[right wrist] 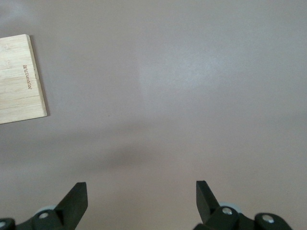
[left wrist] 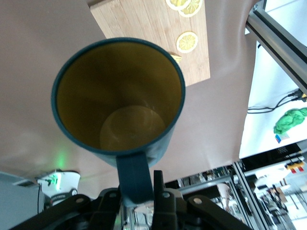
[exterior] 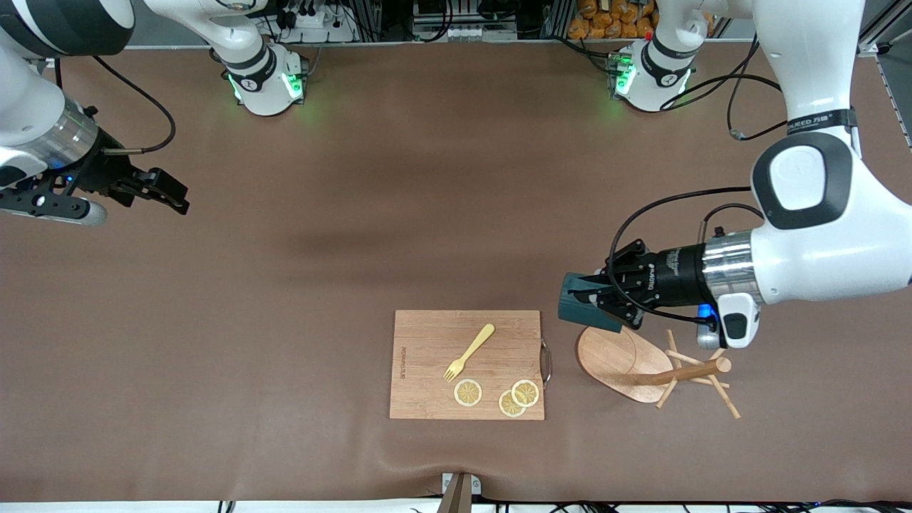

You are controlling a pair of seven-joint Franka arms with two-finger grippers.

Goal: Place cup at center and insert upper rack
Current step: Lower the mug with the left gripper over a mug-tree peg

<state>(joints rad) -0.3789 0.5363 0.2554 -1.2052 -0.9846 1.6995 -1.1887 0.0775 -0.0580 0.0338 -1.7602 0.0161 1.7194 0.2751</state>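
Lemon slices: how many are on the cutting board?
3, all on the cutting board by its edge nearest the front camera: one alone below the fork, two overlapping ones toward the handle end.

The cutting board (exterior: 467, 364) carries a small burned-in brand mark along one edge, too small to read.

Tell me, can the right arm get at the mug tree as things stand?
Probably not easily. The mug tree stands upright at the left arm's end, and the left gripper, holding the cup by its handle, hangs right over its base. The right gripper waits open above bare table.
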